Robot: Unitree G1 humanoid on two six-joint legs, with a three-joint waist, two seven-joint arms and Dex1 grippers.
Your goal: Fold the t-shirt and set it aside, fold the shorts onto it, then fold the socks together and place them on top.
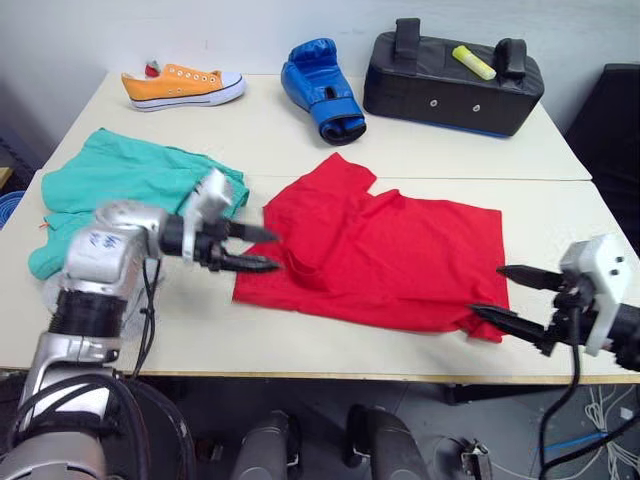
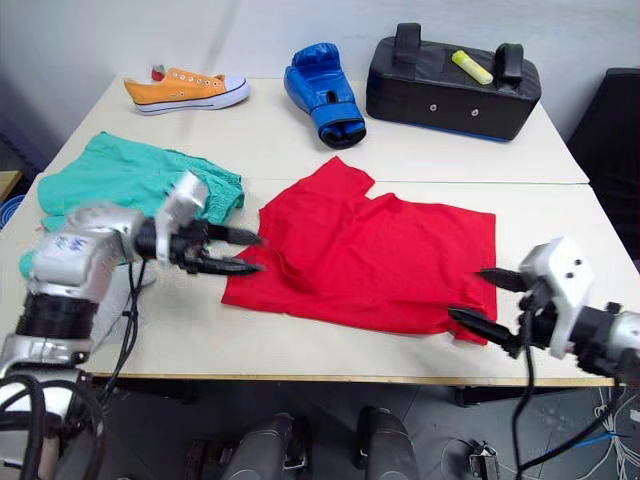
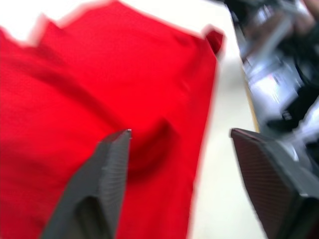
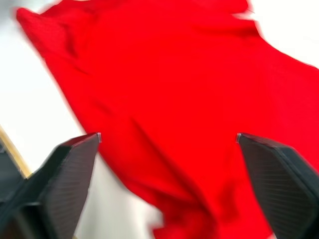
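t-shirt flat, both grippers agape — shorts leftward

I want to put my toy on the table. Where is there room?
Bare patches: between the sneaker and the shorts, and between the glove and the t-shirt. It is crowded along the near edge, where both tools sit at the t-shirt.

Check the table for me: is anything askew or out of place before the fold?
The t-shirt lies skewed and rumpled, one corner bunched near the right gripper. The shorts sit crumpled by the table's left edge. Both grippers are open.
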